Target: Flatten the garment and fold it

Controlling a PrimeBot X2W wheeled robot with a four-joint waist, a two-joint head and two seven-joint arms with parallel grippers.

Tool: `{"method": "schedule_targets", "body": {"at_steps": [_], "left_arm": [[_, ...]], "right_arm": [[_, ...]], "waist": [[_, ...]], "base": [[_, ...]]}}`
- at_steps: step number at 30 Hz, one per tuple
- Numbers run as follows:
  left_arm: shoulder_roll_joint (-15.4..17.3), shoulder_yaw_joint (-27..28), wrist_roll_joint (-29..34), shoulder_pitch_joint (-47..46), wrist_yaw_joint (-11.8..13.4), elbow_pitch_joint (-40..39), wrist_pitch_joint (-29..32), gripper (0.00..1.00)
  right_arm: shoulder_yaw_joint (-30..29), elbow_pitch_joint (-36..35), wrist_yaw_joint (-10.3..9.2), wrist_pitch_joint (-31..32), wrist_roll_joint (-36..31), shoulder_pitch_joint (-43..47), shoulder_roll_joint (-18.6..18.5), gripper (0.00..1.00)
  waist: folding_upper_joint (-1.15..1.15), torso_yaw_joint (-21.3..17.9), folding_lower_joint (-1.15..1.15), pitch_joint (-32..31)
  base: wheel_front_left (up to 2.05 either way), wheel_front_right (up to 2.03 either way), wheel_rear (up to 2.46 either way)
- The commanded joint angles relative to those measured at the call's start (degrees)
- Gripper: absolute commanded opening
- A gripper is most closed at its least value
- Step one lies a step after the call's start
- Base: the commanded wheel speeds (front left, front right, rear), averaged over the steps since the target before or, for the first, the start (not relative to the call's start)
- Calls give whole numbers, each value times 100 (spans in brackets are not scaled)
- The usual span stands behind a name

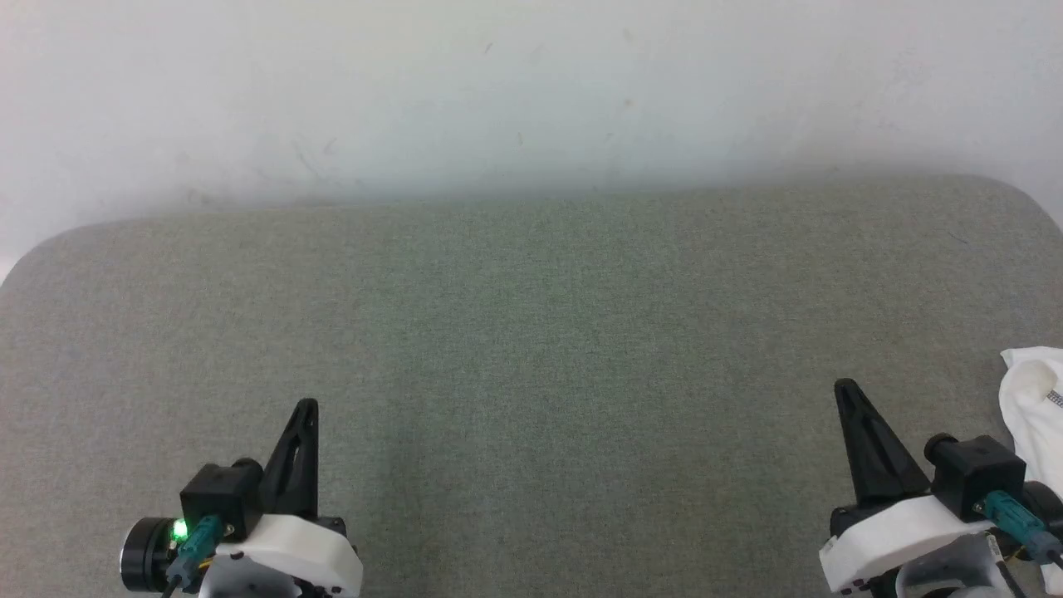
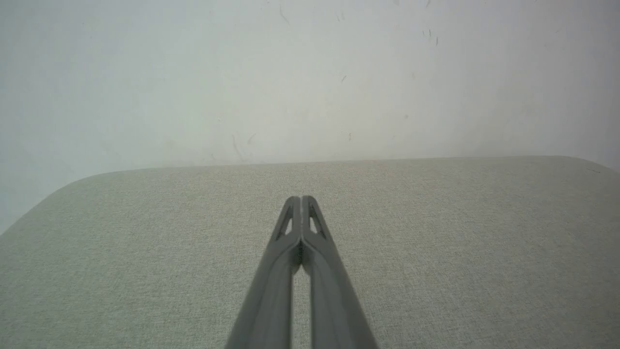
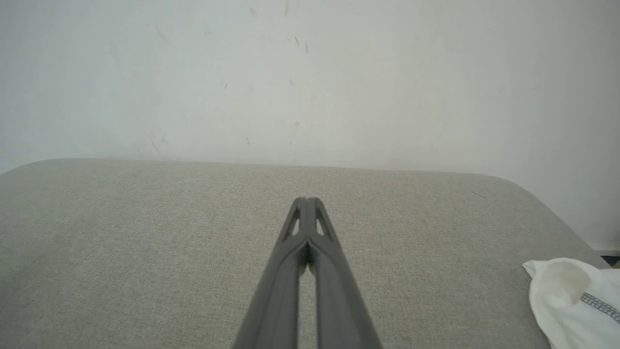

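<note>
While the left pincer (image 1: 307,405) sits low on the robot's left above the grey fabric-covered counter (image 1: 531,349), its two dark fingers are pressed together, tips touching. The right pincer (image 1: 845,387), low on the right, is pressed together as well. The white garment (image 1: 1032,407) lies bunched at the counter's right edge, near the right pincer but apart from its fingers, and a grey stitched seam shows on it.

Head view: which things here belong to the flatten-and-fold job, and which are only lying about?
Belong to the job:
- garment, crumpled at the right edge of the picture
- left gripper, shut, empty
- right gripper, shut, empty

Only there:
- grey cloth-covered surface under everything
- white wall behind it
</note>
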Motion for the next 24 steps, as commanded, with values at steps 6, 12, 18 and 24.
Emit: {"method": "schedule_targets", "body": {"at_steps": [6,12,18,24], "left_arm": [[-39,-26,114,-51,70,-81,84,0],[-53,-41,148,-56,104,-123,154,0],[-67,-56,182,-62,137,-165,224,0],[-82,-70,216,-68,171,-207,294,0]], "right_arm": [[17,17,-5,48,-97,-98,14,0],[24,21,-6,84,-136,-123,15,0],[30,26,-6,121,-174,-148,17,0],[37,30,-7,157,-213,-174,19,0]], "waist": [[0,-2,0,-10],[0,-5,0,-20],[0,-7,0,-29],[0,-9,0,-39]], "base": [[0,0,0],[0,0,0],[0,0,0],[0,0,0]]}}
